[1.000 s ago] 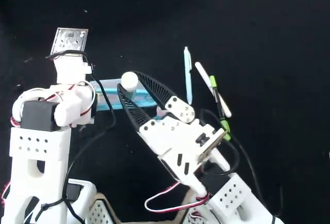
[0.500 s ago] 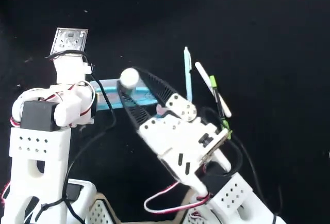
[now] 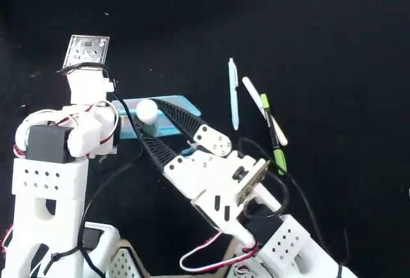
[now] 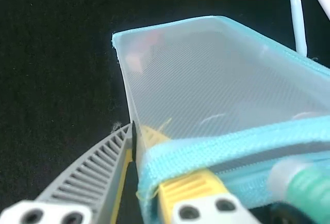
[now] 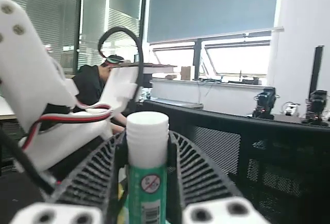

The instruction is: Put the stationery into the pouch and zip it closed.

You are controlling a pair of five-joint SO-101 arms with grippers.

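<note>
My right claw (image 3: 147, 116) clamps a white-capped green glue stick (image 5: 147, 167) between its black ribbed fingers, just beside the translucent blue-trimmed zip pouch (image 4: 206, 79), whose edge my left claw (image 4: 138, 137) pinches.

Overhead view, close wrist views, pouch (image 4: 206, 79) shared

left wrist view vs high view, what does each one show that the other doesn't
Left wrist: the left claw pinching the pouch by its edge.
High: the right claw gripping the glue stick, plus a green pen.
Both: pouch, glue stick, blue pen, white pen.
</note>
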